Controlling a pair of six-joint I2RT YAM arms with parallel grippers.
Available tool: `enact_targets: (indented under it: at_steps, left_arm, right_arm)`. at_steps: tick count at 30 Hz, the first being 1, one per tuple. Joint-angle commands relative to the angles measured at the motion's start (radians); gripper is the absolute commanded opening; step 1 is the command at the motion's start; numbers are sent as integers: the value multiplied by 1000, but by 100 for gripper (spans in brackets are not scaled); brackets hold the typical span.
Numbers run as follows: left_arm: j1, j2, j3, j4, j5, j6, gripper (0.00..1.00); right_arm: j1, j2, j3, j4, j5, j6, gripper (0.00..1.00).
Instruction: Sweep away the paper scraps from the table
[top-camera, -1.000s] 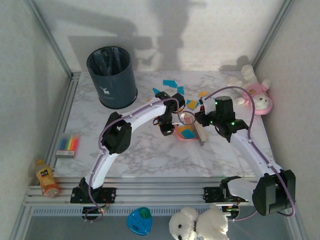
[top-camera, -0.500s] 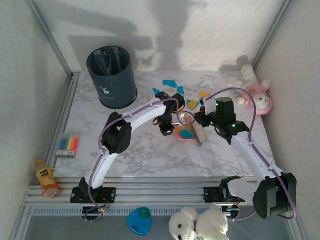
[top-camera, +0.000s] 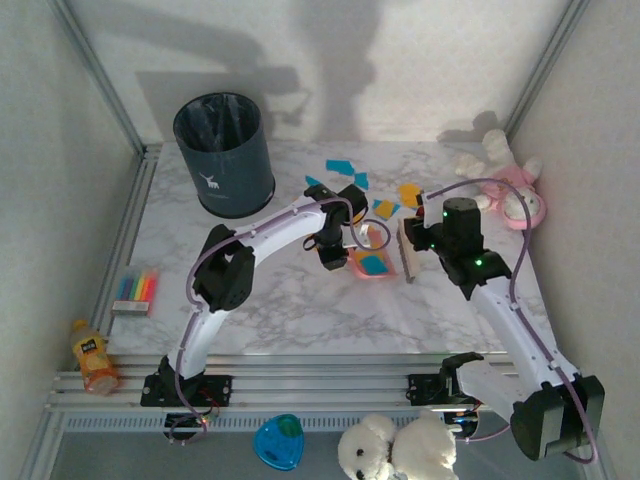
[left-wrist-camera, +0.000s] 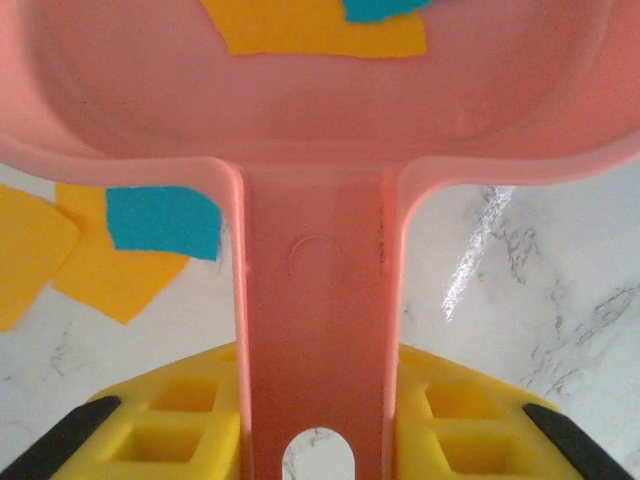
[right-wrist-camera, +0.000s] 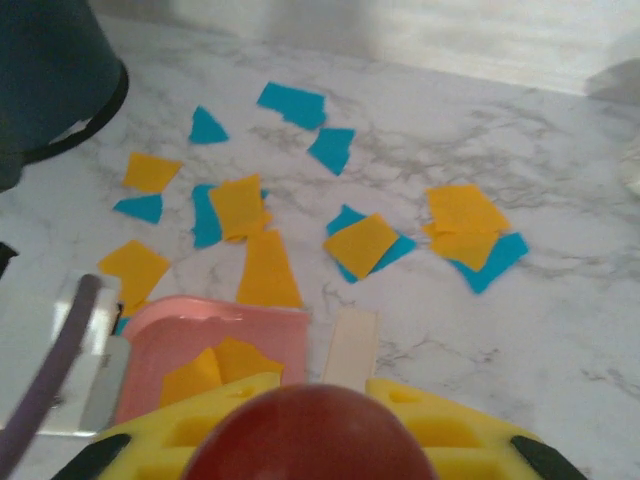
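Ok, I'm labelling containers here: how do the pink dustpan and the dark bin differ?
The pink dustpan is shallow and pale; the dark bin is tall and round. The dustpan's handle sits in the left gripper; the bin stands free. Paper scraps lie in the dustpan; the bin's inside looks too dark to tell. Both open upward.

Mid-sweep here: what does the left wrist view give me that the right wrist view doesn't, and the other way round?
Left wrist: the left hand shut on the pink dustpan by its handle, close up. Right wrist: loose paper scraps spread across the table beyond the dustpan's mouth, the dark bin, and the brush showing its pale edge. Both: the dustpan with orange scraps inside, on marble.
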Motion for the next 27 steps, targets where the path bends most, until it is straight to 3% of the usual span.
enact_targets:
  at_steps: [1, 11, 27]
  left_arm:
    - [11, -77, -33, 45, 10, -26, 16]
    - [37, -227, -144, 204, 43, -78, 17]
    - [124, -319, -72, 317, 65, -261, 16]
  right_arm:
    - [-17, -51, 1, 18, 79, 37, 0]
    - [-29, -93, -17, 7, 82, 25, 0]
    - [-29, -96, -7, 10, 61, 19, 0]
